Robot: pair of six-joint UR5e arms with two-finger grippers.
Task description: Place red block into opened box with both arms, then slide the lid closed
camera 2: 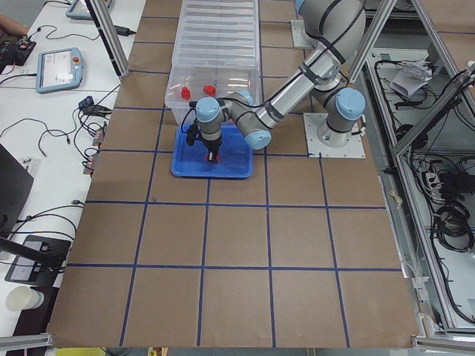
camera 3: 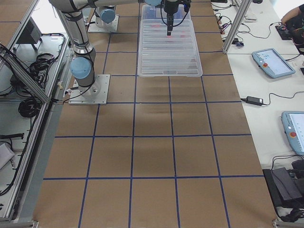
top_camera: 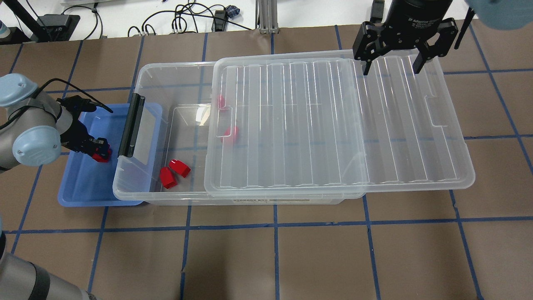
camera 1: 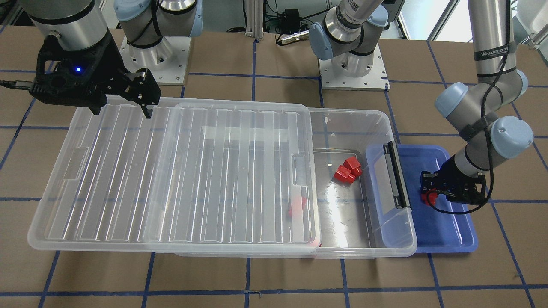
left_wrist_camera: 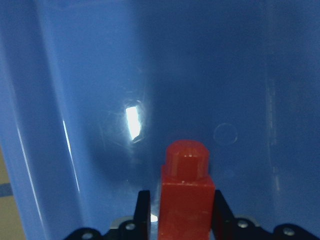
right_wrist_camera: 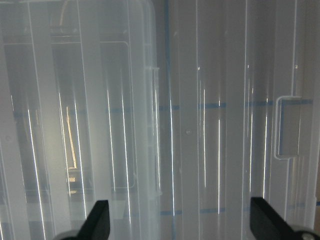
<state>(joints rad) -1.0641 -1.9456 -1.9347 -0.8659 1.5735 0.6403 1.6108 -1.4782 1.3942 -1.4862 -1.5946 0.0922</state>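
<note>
- Left gripper (top_camera: 100,153) is clamping the block (left_wrist_camera: 186,192) in the tray (top_camera: 83,191), left of the box (top_camera: 166,71); I'd be lifting it well over the wall.
- The box's left end is lying uncovered for the drop.
- Right gripper (top_camera: 391,71) is hovering wide open, empty, at the far edge of the lid (top_camera: 333,125).

Bright red on the red block (left_wrist_camera: 186,200), black on the left tool (left_wrist_camera: 182,212) around it, deep blue on the tray (top_camera: 83,187). Translucent clear for the box (top_camera: 250,201) and the lid (top_camera: 333,125), ribbed in parallel lines; black on the latch bar (top_camera: 132,126). Black on the right tool (top_camera: 391,70), lit by a blue light (camera 1: 77,69). Silver-grey on the arms (camera 1: 492,47), light blue on their caps (top_camera: 35,143). Brown on the surface (top_camera: 325,258), gridded with dark blue tape lines (top_camera: 275,250).
</note>
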